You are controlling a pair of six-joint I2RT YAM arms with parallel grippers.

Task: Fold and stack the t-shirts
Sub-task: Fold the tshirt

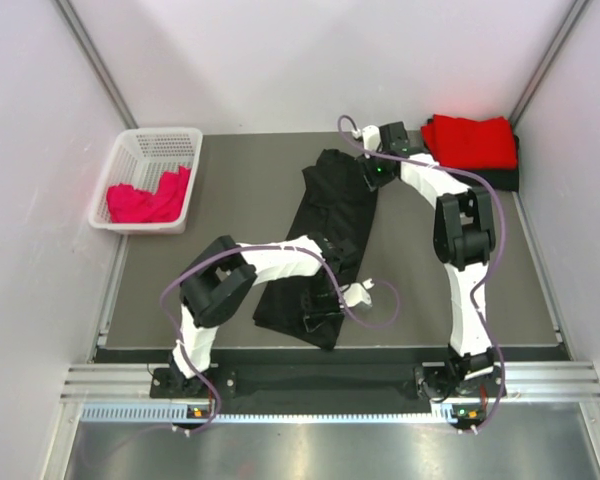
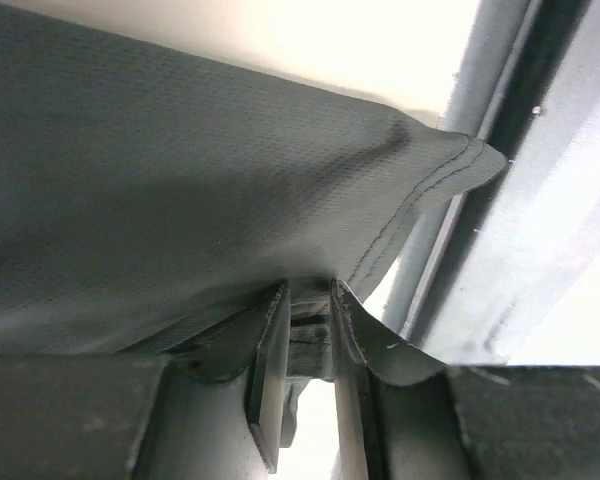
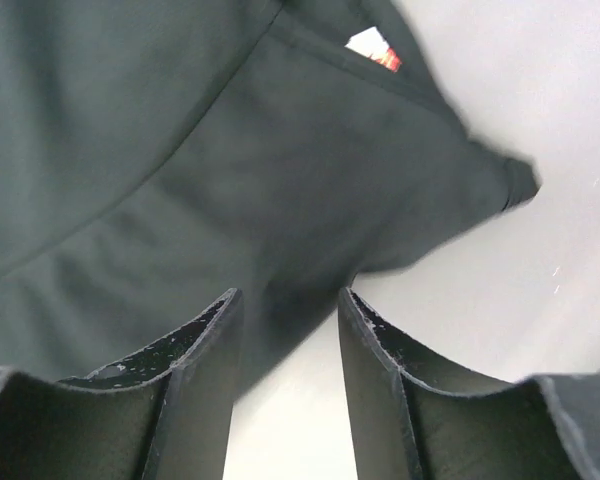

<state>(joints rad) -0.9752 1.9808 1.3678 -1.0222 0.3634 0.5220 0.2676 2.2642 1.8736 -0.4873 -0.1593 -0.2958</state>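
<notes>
Black t-shirt (image 1: 325, 205), perhaps in left jaws

Each arm is built of white, rounded link shells joined by bulky black joint housings. The left arm (image 1: 280, 262) and the right arm (image 1: 467, 300) are mounted on black bases at the 6 o'clock edge of the overhead view. A thin grey-purple cable (image 1: 164, 292) is run loosely along each arm. A small green light (image 1: 380, 172) is seen on the right wrist, toward 12 o'clock. The left gripper (image 2: 308, 345) is made up of two dark, flat fingers with thin, paler edges. The right gripper (image 3: 285, 300) is fitted with two dark, curved fingers (image 3: 195, 380), whose inner faces are scuffed with pale specks.
</notes>
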